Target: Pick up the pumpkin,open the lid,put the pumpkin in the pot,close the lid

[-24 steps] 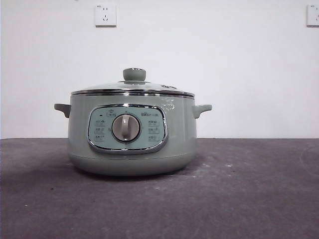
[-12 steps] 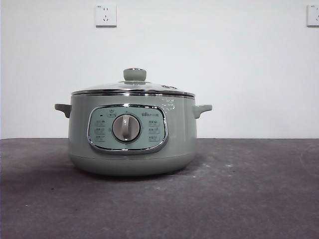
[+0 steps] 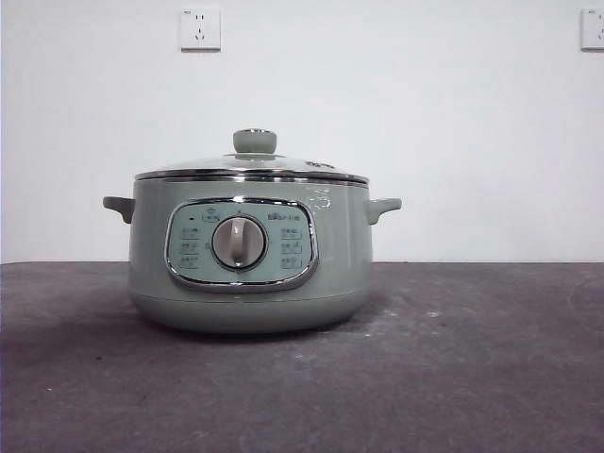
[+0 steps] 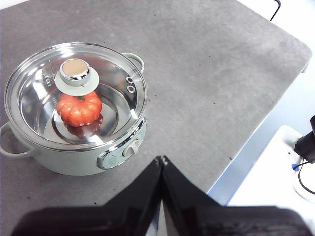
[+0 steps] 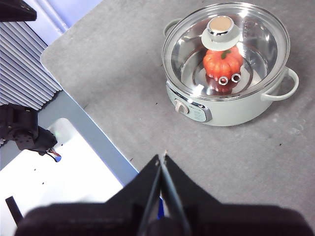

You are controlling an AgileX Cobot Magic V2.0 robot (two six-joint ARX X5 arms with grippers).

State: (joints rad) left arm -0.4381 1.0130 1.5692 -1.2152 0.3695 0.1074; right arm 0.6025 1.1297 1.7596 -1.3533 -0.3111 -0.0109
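The pale green pot [image 3: 249, 269] stands on the grey table with its glass lid [image 3: 251, 167] seated on the rim. Through the lid, the orange pumpkin [image 4: 79, 108] [image 5: 223, 63] sits inside on the pot's floor. The lid's knob [image 4: 75, 70] [image 5: 220, 26] is above it. My left gripper [image 4: 161, 161] hangs high above the table, well away from the pot [image 4: 74, 147], jaws shut and holding nothing. Likewise raised and off to the side of the pot [image 5: 231, 105], my right gripper [image 5: 161, 158] is shut and empty. Neither arm shows in the front view.
The grey table mat [image 3: 453, 359] stretches around the pot. The table's edge [image 5: 88, 123] borders a white surface with cables [image 4: 305, 147]. Wall sockets [image 3: 200, 28] are on the white wall behind.
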